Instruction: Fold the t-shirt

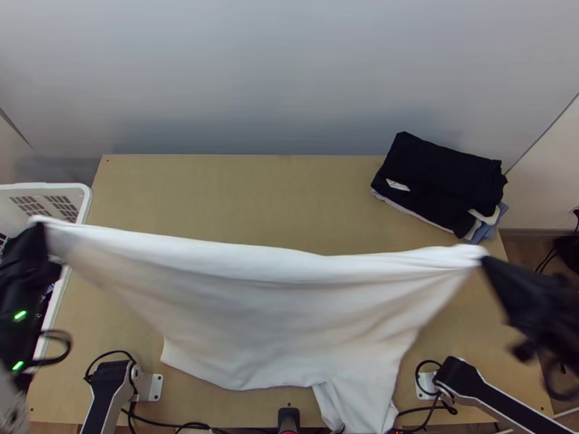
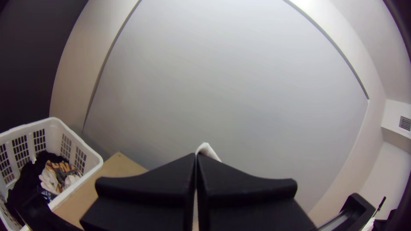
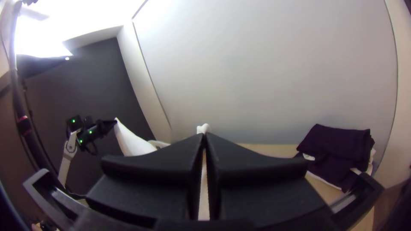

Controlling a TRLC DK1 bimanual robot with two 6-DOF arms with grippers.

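White t-shirt (image 1: 275,304) aloft between well-apart left gripper (image 1: 40,226) and right gripper (image 1: 486,262)

There's 1 t-shirt (image 1: 282,311), 2 grippers (image 1: 486,261) (1 per arm), 1 basket (image 1: 81,194), 1 clothes pile (image 1: 445,177), 1 table (image 1: 239,199).

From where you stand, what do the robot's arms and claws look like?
The left claw and right claw each have two wide black fingers. The left arm and right arm are black and whitish, with black cables; green lights glow on the left arm.
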